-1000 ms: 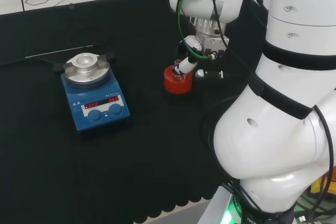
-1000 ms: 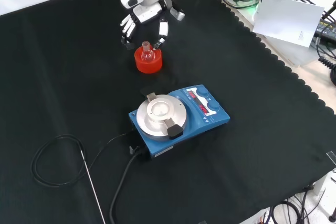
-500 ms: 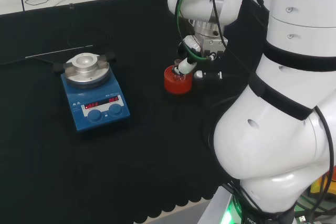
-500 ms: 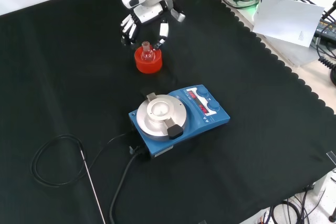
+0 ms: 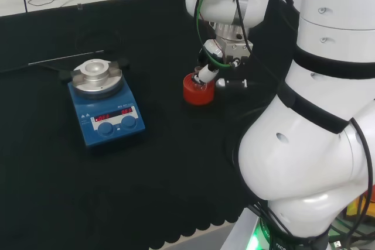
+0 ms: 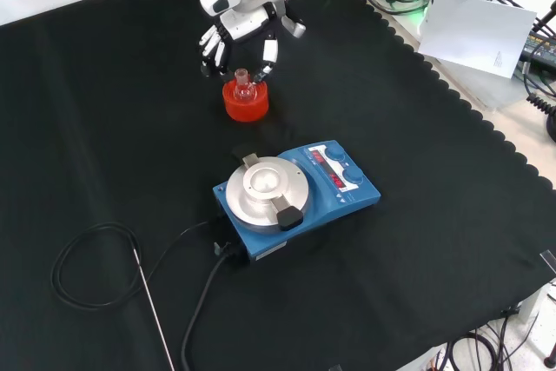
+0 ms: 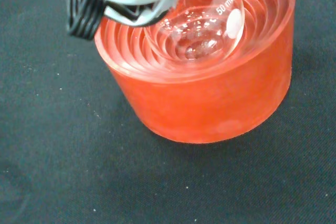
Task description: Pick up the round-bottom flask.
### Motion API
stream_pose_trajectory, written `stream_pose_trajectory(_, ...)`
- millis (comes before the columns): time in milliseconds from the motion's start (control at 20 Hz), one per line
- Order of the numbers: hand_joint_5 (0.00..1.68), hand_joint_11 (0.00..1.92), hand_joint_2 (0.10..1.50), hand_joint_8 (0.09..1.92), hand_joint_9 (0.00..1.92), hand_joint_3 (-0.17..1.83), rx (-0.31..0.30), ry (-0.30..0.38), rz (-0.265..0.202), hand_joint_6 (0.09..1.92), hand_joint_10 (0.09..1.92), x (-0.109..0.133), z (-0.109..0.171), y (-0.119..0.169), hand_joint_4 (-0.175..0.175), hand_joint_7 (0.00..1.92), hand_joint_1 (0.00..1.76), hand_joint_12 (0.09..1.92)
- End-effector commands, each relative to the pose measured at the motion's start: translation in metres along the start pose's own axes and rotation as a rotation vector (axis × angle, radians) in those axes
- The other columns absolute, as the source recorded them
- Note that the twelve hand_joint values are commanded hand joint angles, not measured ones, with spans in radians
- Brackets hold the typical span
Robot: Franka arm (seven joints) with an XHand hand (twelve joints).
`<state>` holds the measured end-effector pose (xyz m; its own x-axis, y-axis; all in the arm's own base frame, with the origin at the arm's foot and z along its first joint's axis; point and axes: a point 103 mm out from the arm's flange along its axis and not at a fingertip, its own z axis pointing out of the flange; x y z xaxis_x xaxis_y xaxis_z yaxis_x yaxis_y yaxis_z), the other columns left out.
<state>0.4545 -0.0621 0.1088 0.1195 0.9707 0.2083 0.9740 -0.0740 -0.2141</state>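
Clear glass round-bottom flask point(image 7: 202, 27) sits in red ribbed stand point(image 6: 244, 100) on black-clothed table point(image 6: 434, 241), well apart from blue stirrer plate point(image 6: 295, 197). Hand point(image 6: 236, 34) is partly closed, fingers and thumb on either side of flask neck, holding nothing. Advice: close fingers evenly around neck, lift straight up so stand stays put.

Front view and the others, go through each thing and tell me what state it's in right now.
Round-bottom flask: upright in its stand, looks empty, not lifted.
Red ribbed stand: on the cloth, holding the flask.
Hand: partly closed, fingers and thumb on either side of the flask's neck.
Stirrer plate: top bare, red display lit.
Thin probe: lying flat on the cloth.
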Motion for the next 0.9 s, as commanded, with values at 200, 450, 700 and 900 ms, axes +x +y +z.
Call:
stream_pose_trajectory(200,0.98,0.38,0.71,0.75,0.62,0.59,-0.016,-0.006,-0.001,0.84,0.67,0.0,0.0,0.002,-0.002,0.43,1.02,1.34)
stream_pose_trajectory(450,1.13,0.45,0.82,0.71,0.71,0.46,-0.064,-0.013,-0.011,0.84,0.61,0.001,-0.006,0.001,0.116,0.53,1.09,1.3)
stream_pose_trajectory(700,1.15,0.5,0.71,0.7,0.76,0.66,-0.07,-0.011,-0.007,0.9,0.58,0.001,-0.017,-0.002,0.06,0.57,1.12,1.28)
stream_pose_trajectory(900,1.15,0.51,0.7,0.7,0.76,0.69,-0.07,-0.012,-0.005,0.9,0.58,0.003,-0.026,-0.005,0.051,0.57,1.12,1.28)
